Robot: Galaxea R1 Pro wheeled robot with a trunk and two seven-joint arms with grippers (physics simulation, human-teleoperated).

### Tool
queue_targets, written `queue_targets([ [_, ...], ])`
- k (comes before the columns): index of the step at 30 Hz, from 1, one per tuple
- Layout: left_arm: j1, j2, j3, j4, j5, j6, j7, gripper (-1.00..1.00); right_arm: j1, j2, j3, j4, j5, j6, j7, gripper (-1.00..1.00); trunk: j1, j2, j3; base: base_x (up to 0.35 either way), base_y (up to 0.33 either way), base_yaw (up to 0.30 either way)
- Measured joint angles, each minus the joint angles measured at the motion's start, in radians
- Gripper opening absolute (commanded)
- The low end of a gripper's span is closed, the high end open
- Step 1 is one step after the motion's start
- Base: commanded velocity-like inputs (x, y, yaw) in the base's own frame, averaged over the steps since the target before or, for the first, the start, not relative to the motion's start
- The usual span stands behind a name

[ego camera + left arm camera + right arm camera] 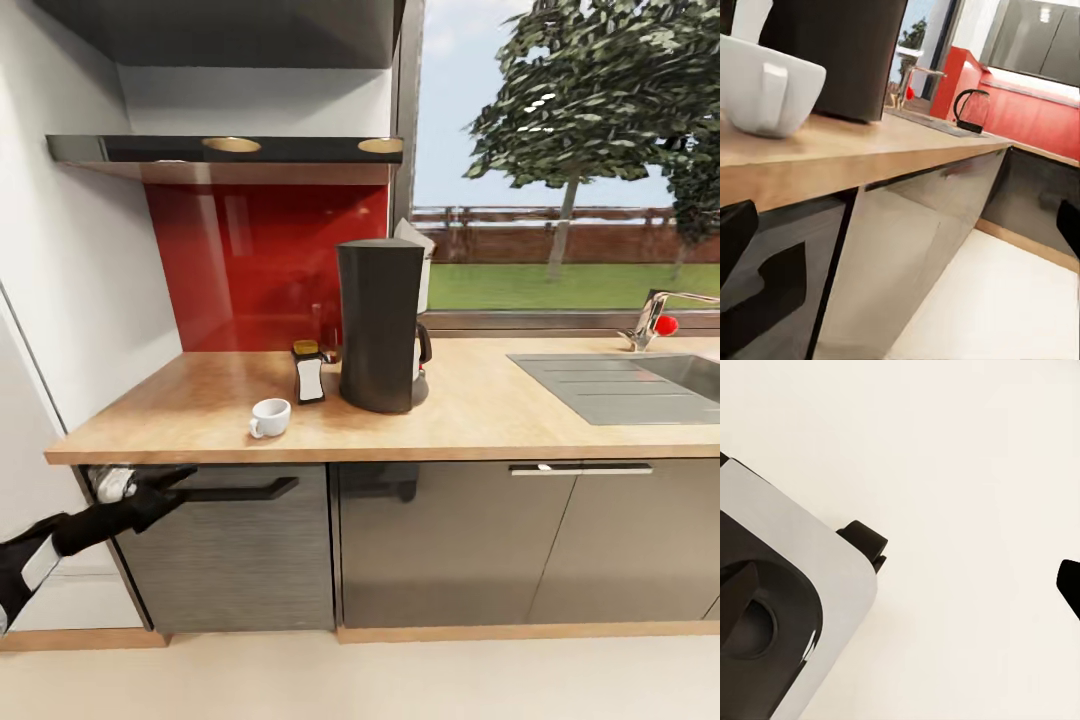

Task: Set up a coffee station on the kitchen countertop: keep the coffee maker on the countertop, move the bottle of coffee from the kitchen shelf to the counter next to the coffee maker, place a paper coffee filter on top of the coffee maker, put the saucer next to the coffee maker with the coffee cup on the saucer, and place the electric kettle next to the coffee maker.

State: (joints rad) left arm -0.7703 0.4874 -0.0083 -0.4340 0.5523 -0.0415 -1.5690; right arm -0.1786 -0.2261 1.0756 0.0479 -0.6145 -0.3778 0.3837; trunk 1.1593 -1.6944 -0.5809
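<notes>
- so coffee maker (380, 325) stands on countertop (200, 400), coffee bottle (308, 372) just beside it, white cup (270, 417) near front edge
- kettle (973, 111) on far counter
- left gripper (165, 487) below countertop edge, fingers spread, empty
- right gripper: cannot tell

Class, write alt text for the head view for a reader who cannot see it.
A dark coffee maker stands on a wooden countertop, with a small black bottle beside it and a white cup near the front edge. The left gripper hangs below the counter edge, by a cabinet handle.

Steel sink (640, 385) and faucet (655, 315) (tree (590, 90) outside the window)
</notes>
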Motion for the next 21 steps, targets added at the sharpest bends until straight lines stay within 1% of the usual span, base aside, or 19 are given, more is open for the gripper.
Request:
queue_targets([
  [2, 0.000, -0.012, -0.027, 0.087, -0.009, -0.038, -0.001, 1.00, 0.000, 0.000, 0.000, 0.000, 0.000, 0.000, 0.000, 1.00, 0.000, 0.000, 0.000, 0.000, 0.000, 0.000],
  [3, 0.001, -0.027, -0.047, 0.167, -0.025, -0.070, -0.001, 1.00, 0.000, 0.000, 0.000, 0.000, 0.000, 0.000, 0.000, 1.00, 0.000, 0.000, 0.000, 0.000, 0.000, 0.000],
  [5, 0.001, -0.043, -0.058, 0.248, -0.048, -0.106, -0.001, 1.00, 0.000, 0.000, 0.000, 0.000, -0.001, 0.000, 0.000, 1.00, 0.000, 0.000, 0.000, 0.000, 0.000, 0.000],
  [7, 0.003, -0.056, -0.065, 0.306, -0.080, -0.140, -0.001, 1.00, 0.000, 0.000, 0.000, 0.000, -0.001, 0.000, 0.000, 1.00, 0.000, 0.000, 0.000, 0.000, 0.000, 0.000],
  [9, 0.014, -0.069, -0.071, 0.343, -0.108, -0.164, -0.001, 1.00, 0.000, 0.000, 0.000, 0.000, -0.001, 0.000, 0.000, 1.00, 0.000, 0.000, 0.000, 0.000, 0.000, 0.000],
  [10, 0.037, -0.081, -0.080, 0.365, -0.126, -0.181, -0.001, 1.00, 0.000, 0.000, 0.000, 0.000, -0.001, 0.000, 0.001, 1.00, 0.000, 0.000, 0.000, 0.000, 0.000, 0.000],
  [15, 0.109, -0.098, -0.078, 0.392, -0.147, -0.200, 0.000, 1.00, 0.000, 0.000, -0.001, 0.000, -0.001, 0.000, 0.003, 1.00, 0.000, 0.000, 0.000, 0.000, 0.000, 0.000],
  [17, 0.170, -0.103, -0.085, 0.400, -0.154, -0.206, 0.000, 1.00, 0.000, 0.000, -0.001, 0.000, -0.001, 0.000, 0.003, 1.00, 0.000, 0.000, 0.000, 0.000, 0.000, 0.000],
  [18, 0.229, -0.129, -0.078, 0.406, -0.158, -0.207, 0.115, 1.00, 0.000, 0.001, -0.001, -0.001, -0.001, 0.000, 0.001, 1.00, 0.000, 0.000, 0.000, 0.000, 0.000, 0.000],
  [19, 0.249, -0.140, -0.081, 0.406, -0.156, -0.207, 0.162, 1.00, 0.000, 0.001, -0.002, -0.001, -0.002, 0.000, 0.001, 1.00, 0.000, 0.000, 0.000, 0.000, 0.000, 0.000],
  [20, 0.275, -0.163, -0.085, 0.407, -0.157, -0.207, 0.261, 1.00, -0.001, 0.001, -0.003, -0.002, -0.011, 0.000, 0.000, 1.00, 0.000, 0.000, 0.000, 0.000, 0.000, 0.000],
  [21, 0.291, -0.177, -0.081, 0.407, -0.156, -0.207, 0.318, 1.00, -0.001, 0.001, -0.003, -0.003, -0.021, 0.000, 0.000, 1.00, 0.000, 0.000, 0.000, 0.000, 0.000, 0.000],
])
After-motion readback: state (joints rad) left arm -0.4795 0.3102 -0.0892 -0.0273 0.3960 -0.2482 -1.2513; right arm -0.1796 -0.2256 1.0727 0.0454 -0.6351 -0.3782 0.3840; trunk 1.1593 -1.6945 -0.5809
